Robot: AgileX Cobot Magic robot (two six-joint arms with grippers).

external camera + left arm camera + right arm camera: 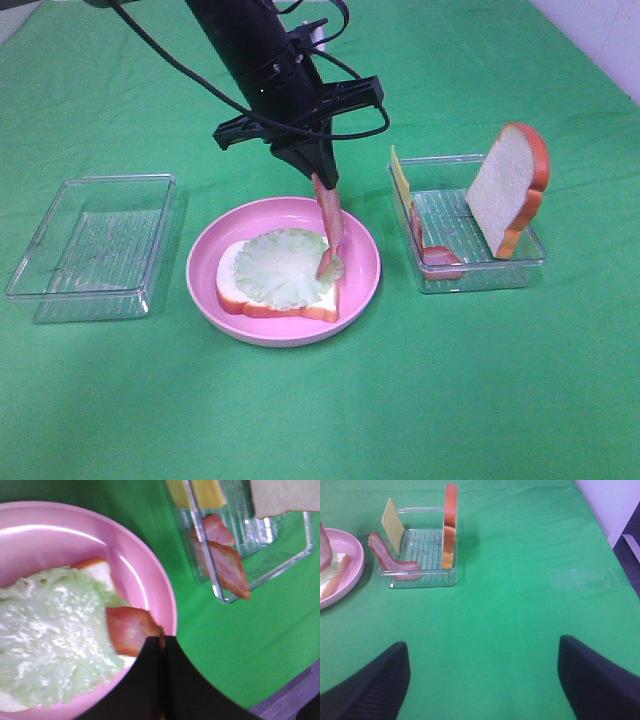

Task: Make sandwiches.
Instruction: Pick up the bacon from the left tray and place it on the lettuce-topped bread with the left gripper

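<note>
A bread slice (285, 302) topped with pale green lettuce (283, 268) lies on the pink plate (360, 250). My left gripper (322, 178) hangs over the plate's right side, shut on a bacon strip (330, 225) whose lower end touches the lettuce. The left wrist view shows the closed fingertips (150, 652) pinching the bacon (129, 629) above the lettuce (55, 635). My right gripper (480, 680) is open over bare cloth, well away from the food, and is out of the exterior high view.
At the right, a clear tray (480, 270) holds an upright bread slice (510, 190), a yellow cheese slice (400, 180) and a bacon strip (438, 258). An empty clear tray (95, 245) sits to the left of the plate. Green cloth covers the table.
</note>
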